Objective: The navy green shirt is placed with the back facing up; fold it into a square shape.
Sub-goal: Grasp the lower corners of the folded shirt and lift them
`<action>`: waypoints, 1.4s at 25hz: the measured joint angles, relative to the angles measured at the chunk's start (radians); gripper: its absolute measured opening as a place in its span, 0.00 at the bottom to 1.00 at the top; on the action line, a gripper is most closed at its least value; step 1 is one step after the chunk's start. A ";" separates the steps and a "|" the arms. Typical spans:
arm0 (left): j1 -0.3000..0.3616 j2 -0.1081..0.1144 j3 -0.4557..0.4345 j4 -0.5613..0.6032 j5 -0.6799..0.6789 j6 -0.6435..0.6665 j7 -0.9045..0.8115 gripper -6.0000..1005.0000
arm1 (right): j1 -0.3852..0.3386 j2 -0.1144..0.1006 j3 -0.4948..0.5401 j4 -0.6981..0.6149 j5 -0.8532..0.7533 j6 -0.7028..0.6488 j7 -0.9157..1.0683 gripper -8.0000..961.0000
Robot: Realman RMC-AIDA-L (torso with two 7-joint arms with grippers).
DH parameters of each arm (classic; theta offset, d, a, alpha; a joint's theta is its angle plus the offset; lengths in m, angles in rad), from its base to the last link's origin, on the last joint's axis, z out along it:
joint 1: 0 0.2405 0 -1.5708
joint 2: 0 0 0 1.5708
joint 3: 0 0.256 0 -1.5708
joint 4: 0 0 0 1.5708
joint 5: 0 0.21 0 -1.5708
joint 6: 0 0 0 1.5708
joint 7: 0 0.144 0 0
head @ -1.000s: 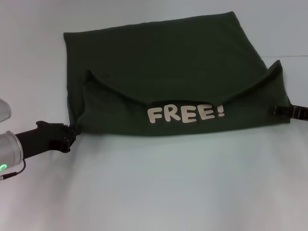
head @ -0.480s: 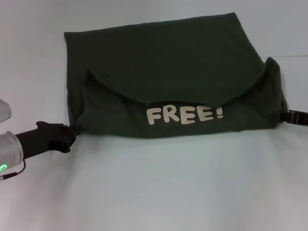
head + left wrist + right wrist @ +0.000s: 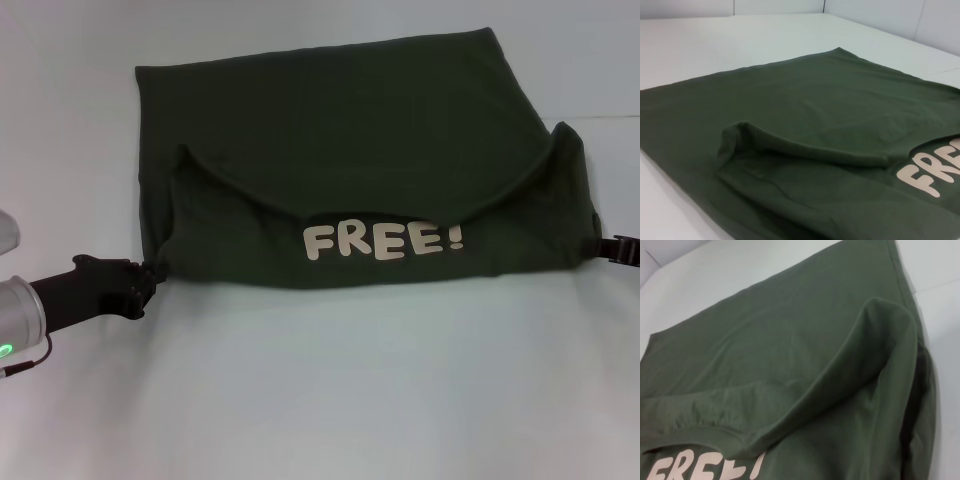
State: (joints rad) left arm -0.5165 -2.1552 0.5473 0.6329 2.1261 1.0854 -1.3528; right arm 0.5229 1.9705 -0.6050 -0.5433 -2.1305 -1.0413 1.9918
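Soft green cloth, the navy green shirt (image 3: pixel 350 160), lay on the white table (image 3: pixel 330 390), its near edge folded over to show cream "FREE!" letters (image 3: pixel 384 239). The left gripper (image 3: pixel 148 272) touched its near left corner. The right gripper (image 3: pixel 612 247) was cut off at the right edge. Both pincers were nearly shut. All the views showed the puffy, curved fold.
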 joint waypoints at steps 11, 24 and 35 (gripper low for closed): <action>0.054 0.000 -0.033 0.047 -0.002 0.096 -0.111 0.04 | -0.086 0.023 0.165 -0.011 0.000 -0.154 -0.197 0.03; 0.151 0.002 -0.171 0.074 0.006 0.384 -0.148 0.04 | -0.224 0.032 0.285 -0.012 0.010 -0.420 -0.415 0.03; 0.232 -0.001 -0.240 0.152 0.150 0.654 -0.186 0.04 | -0.368 0.035 0.309 -0.063 0.005 -0.612 -0.482 0.03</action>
State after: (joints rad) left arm -0.2842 -2.1559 0.3074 0.7850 2.2763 1.7393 -1.5385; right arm 0.1546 2.0059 -0.2960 -0.6063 -2.1260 -1.6533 1.5101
